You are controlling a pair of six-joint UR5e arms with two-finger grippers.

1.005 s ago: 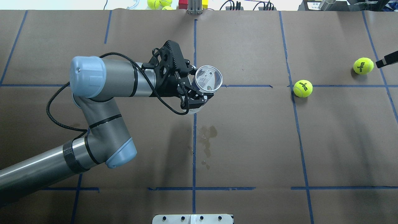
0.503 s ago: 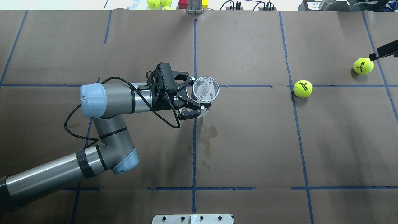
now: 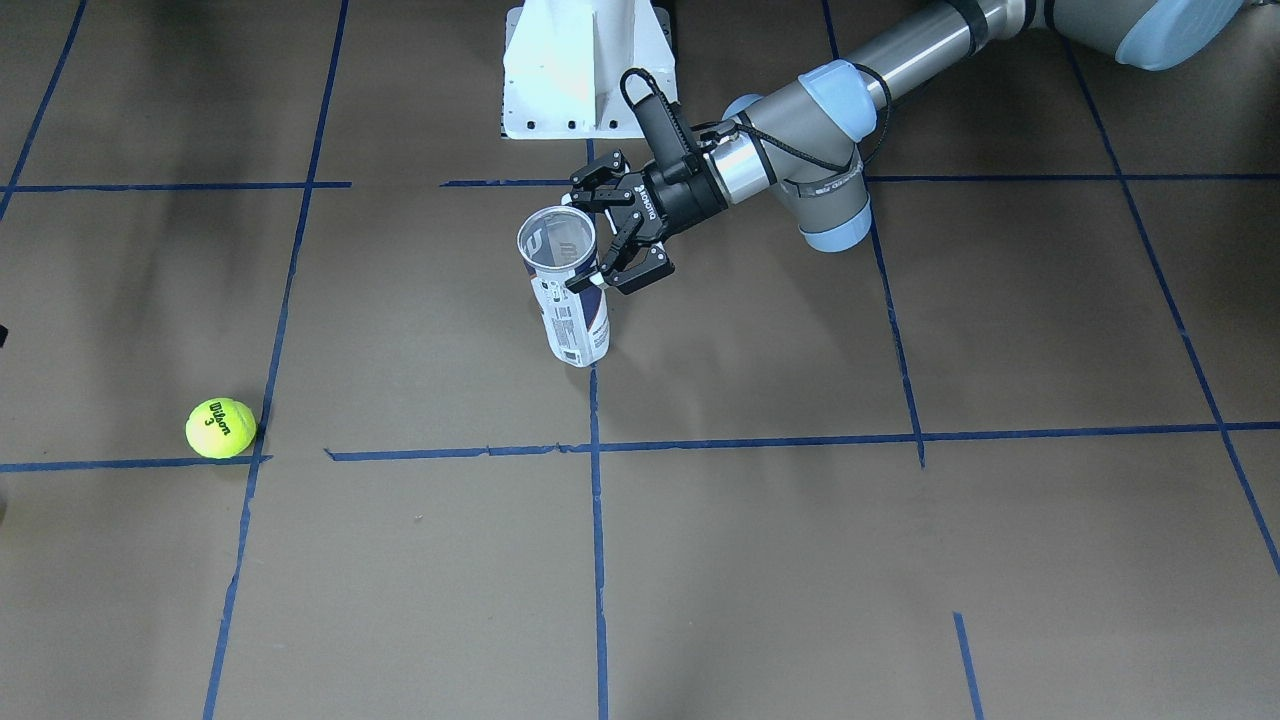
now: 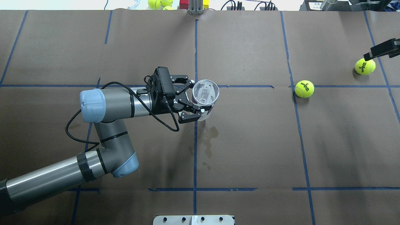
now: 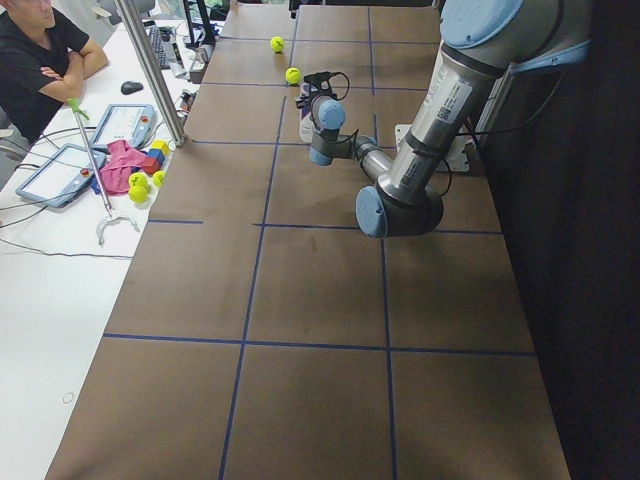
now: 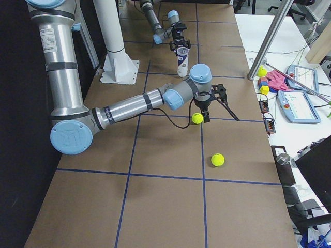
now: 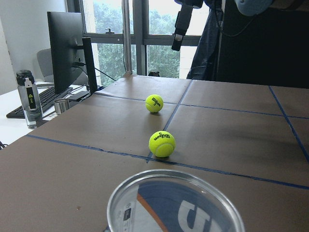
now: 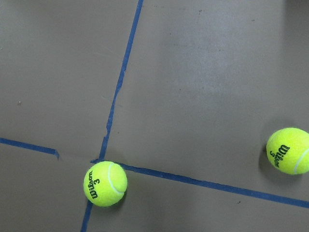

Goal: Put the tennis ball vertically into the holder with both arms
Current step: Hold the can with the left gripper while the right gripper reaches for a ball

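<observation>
The tennis ball (image 4: 304, 88) lies on a tape crossing on the table (image 4: 250, 140), below and to one side of the right pincer (image 6: 205, 117). A second ball (image 4: 365, 66) lies to that pincer's other side. The can (image 3: 572, 315) is held mouth up and looks empty. It sits between the fingers of the left pincer (image 4: 195, 98), which is spread wide and clamps the can just under its rim.

Step in hand, as judged: the right pincer fetches a ball while the left steadies the can.
1. Keep the can plumb, with its base above the table.
2. Lower the right pincer straight over one ball and close across its widest part.
3. Centre the ball over the rim before lowering it, because clearance is slight.

Not determinable:
- **Target ball:** it is unclear which ball the pincer is aiming at.
</observation>
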